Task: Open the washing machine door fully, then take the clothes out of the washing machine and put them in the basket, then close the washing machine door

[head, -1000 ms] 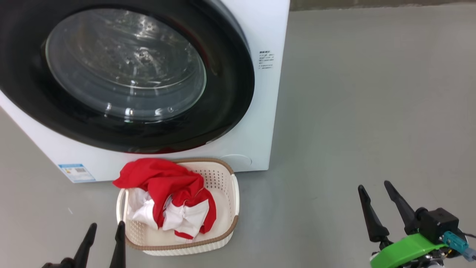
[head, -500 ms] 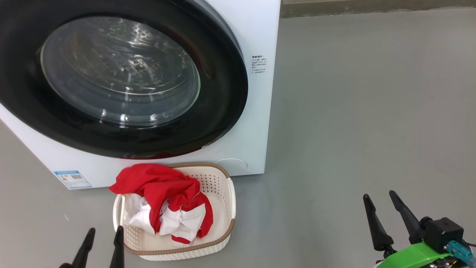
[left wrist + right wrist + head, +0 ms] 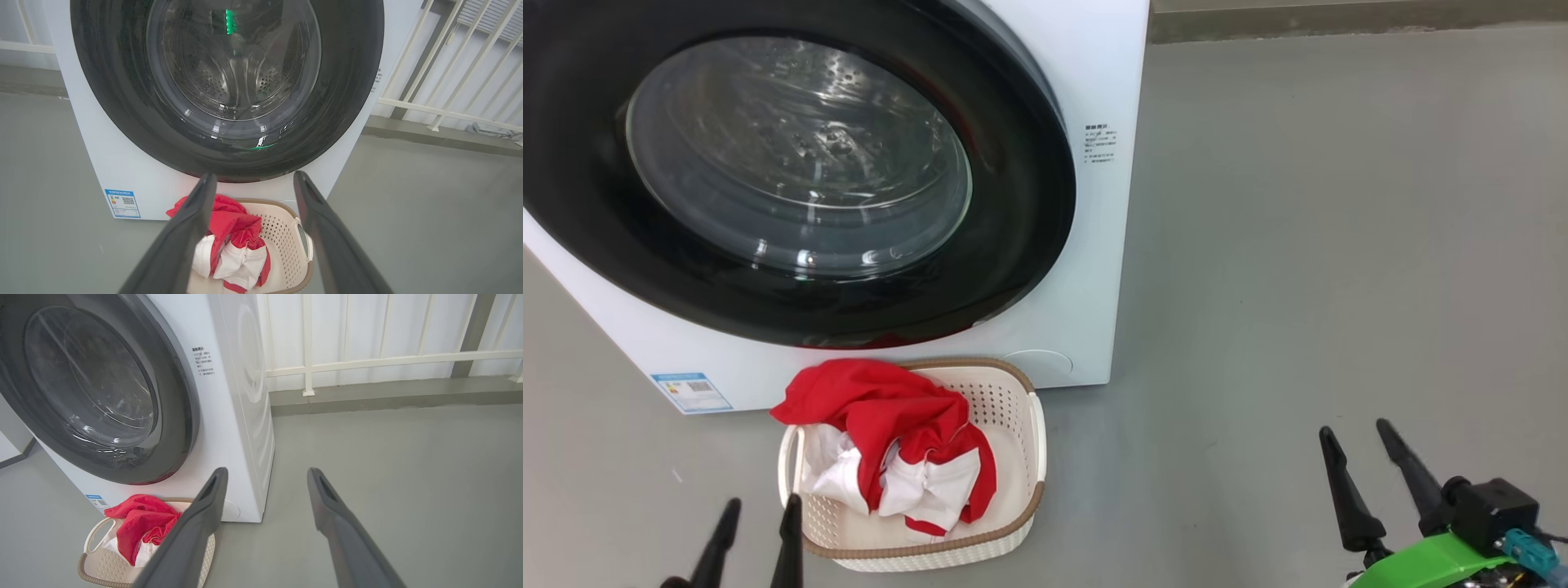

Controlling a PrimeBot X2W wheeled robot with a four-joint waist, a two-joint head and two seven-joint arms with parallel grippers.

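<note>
Washing machine [image 3: 1094,65]: blue label [image 3: 690,392] unreadably small; left claw [image 3: 763,500], right claw [image 3: 1354,427] spread, empty.

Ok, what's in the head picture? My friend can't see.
A white washing machine, its round black door shut, stands behind a cream basket of red and white clothes. The left gripper and right gripper hang open at the bottom corners.

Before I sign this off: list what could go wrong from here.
Red cloth of the clothes drapes over the basket rim and might slide out.
The open left gripper sits beside the basket; a move could nudge it.
Whether the washing machine door latched cannot be told.
</note>
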